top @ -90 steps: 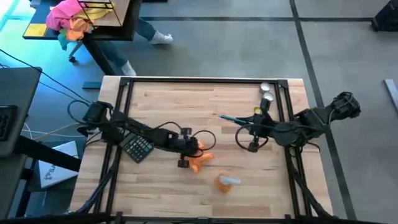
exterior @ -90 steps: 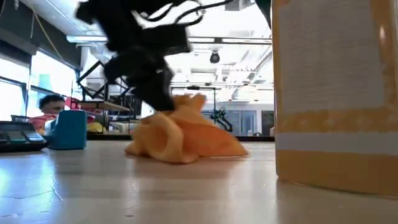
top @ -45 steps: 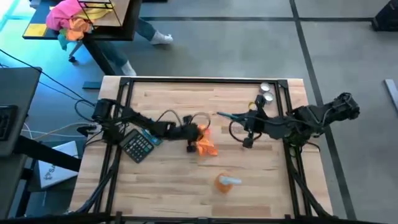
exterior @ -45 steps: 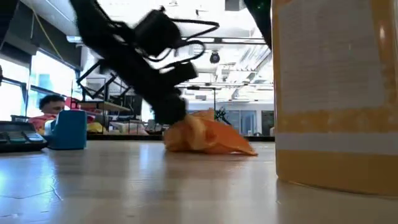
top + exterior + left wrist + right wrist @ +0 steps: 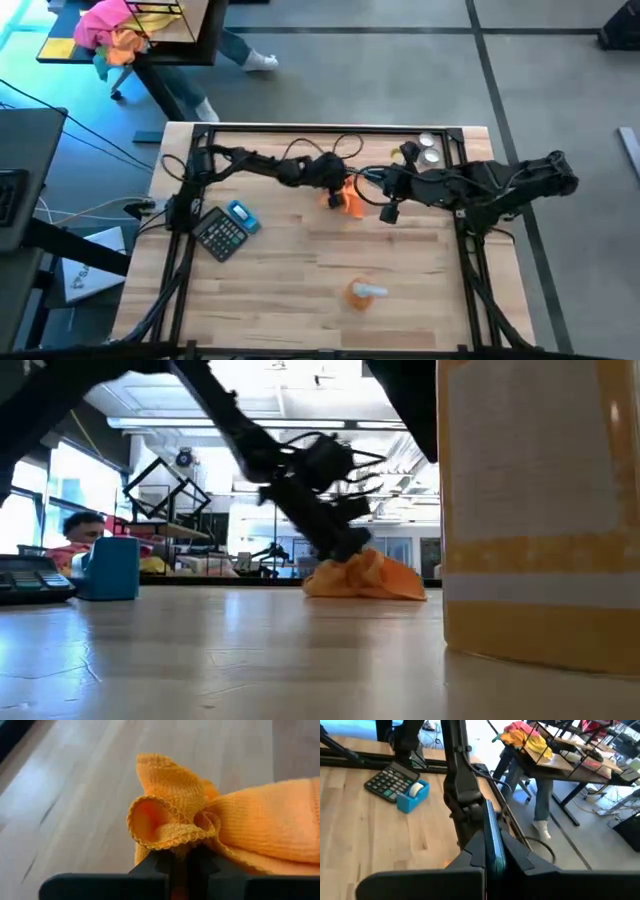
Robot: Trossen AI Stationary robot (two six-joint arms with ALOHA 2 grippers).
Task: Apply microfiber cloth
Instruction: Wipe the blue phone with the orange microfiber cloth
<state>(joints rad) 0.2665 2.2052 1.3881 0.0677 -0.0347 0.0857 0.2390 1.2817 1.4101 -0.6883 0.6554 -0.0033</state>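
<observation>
The wooden surface [image 5: 300, 270] is large and pale, made of smooth butcher-block planks, and it carries everything. The left arm reaches from about 9 o'clock toward the centre, and the left gripper [image 5: 328, 178] has its jaws closed on the cloth [image 5: 344, 199], a small bright-orange rag of soft knitted fabric with a stitched hem, bunched into folds. In the low view the cloth [image 5: 365, 577] rests on the surface under the gripper, so I judge that it is being pressed down and dragged to wipe the wood. It lies a little toward 12 o'clock from the centre. The right gripper [image 5: 388, 186] comes from 3 o'clock, just beside the cloth; its jaws are closed on a thin flat teal thing [image 5: 489, 837], which I cannot identify, perhaps held to be cleaned. At about 8 o'clock lie a dark calculator [image 5: 220, 236], flat with rows of keys, and a small blue tape dispenser [image 5: 241, 216] touching or almost touching it. Near 6 o'clock an orange spray bottle [image 5: 362, 292] stands upright. Two small round metal things [image 5: 429, 148] sit at about 1 o'clock.
</observation>
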